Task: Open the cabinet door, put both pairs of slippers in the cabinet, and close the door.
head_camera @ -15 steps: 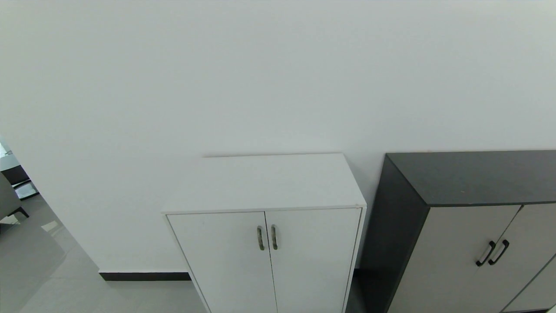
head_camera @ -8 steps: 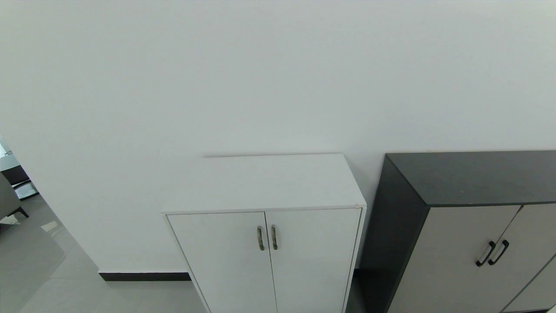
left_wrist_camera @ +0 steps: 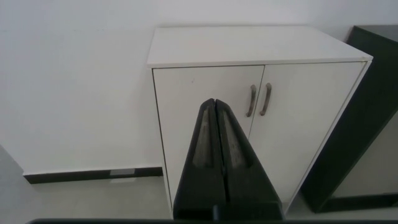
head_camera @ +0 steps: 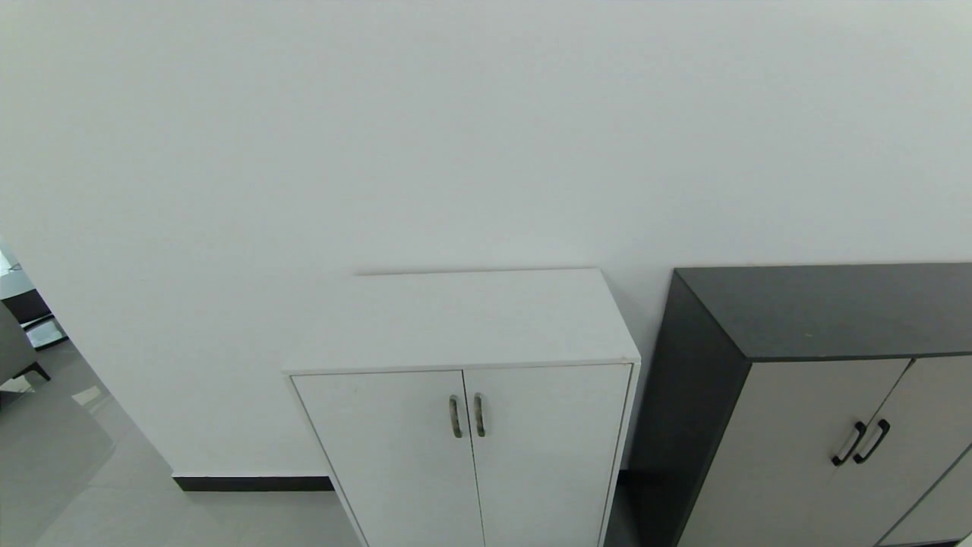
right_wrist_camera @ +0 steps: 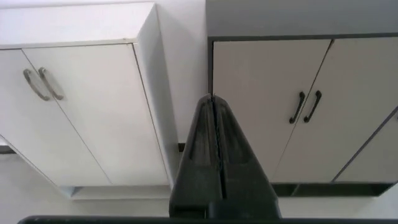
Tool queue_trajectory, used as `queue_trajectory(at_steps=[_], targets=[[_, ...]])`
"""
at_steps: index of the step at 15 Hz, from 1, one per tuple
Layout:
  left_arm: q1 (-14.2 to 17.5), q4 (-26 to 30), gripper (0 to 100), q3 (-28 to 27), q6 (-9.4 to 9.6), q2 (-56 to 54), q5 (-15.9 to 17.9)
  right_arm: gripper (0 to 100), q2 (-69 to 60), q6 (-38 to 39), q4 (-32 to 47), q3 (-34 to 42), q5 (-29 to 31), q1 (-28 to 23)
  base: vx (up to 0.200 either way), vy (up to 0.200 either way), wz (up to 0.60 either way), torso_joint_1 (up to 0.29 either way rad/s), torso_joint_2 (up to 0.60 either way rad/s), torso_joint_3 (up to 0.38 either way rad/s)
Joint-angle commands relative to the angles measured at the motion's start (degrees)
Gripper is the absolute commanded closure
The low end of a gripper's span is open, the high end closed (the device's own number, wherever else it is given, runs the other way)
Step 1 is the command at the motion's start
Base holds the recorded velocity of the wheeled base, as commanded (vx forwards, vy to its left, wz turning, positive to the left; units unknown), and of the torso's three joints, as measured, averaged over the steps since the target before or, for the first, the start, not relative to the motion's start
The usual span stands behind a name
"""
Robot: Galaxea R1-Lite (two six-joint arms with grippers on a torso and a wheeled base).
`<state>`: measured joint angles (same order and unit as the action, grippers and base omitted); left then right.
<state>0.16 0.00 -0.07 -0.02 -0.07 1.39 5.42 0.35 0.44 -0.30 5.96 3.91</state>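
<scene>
A white cabinet [head_camera: 463, 327] stands against the wall, both doors closed, with two grey handles [head_camera: 467, 415] side by side at the middle seam. The left wrist view shows the same cabinet [left_wrist_camera: 261, 50] and its handles [left_wrist_camera: 259, 100] ahead of my left gripper [left_wrist_camera: 216, 102], whose fingers are pressed together with nothing between them. My right gripper [right_wrist_camera: 213, 99] is also shut and empty, pointing at the gap between the white cabinet [right_wrist_camera: 81, 93] and the dark one.
A dark cabinet [head_camera: 820, 319] with grey doors and black handles [head_camera: 862, 442] stands right of the white one, close beside it. A dark skirting strip [head_camera: 250, 482] runs along the wall at left. Open grey floor [head_camera: 68, 471] lies to the left.
</scene>
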Motion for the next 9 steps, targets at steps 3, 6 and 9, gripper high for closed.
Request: queue_trajectory(at_steps=[3, 6, 9], targets=[[0.02, 0.00, 100, -0.01, 0.20, 0.07, 0.02, 100, -5.34, -0.71, -0.18, 0.30, -2.53, -4.00, 0.000, 0.000, 0.00, 0.000, 0.00, 0.000], [0.02, 0.00, 100, -0.01, -0.15, 0.07, 0.02, 100, -5.42, 0.17, -0.26, 0.30, -2.36, -4.00, 0.000, 0.000, 0.00, 0.000, 0.00, 0.000], [0.02, 0.00, 100, -0.01, -0.24, 0.07, 0.02, 100, -5.42, 2.11, -0.35, 0.30, -2.45, -4.00, 0.000, 0.000, 0.00, 0.000, 0.00, 0.000]])
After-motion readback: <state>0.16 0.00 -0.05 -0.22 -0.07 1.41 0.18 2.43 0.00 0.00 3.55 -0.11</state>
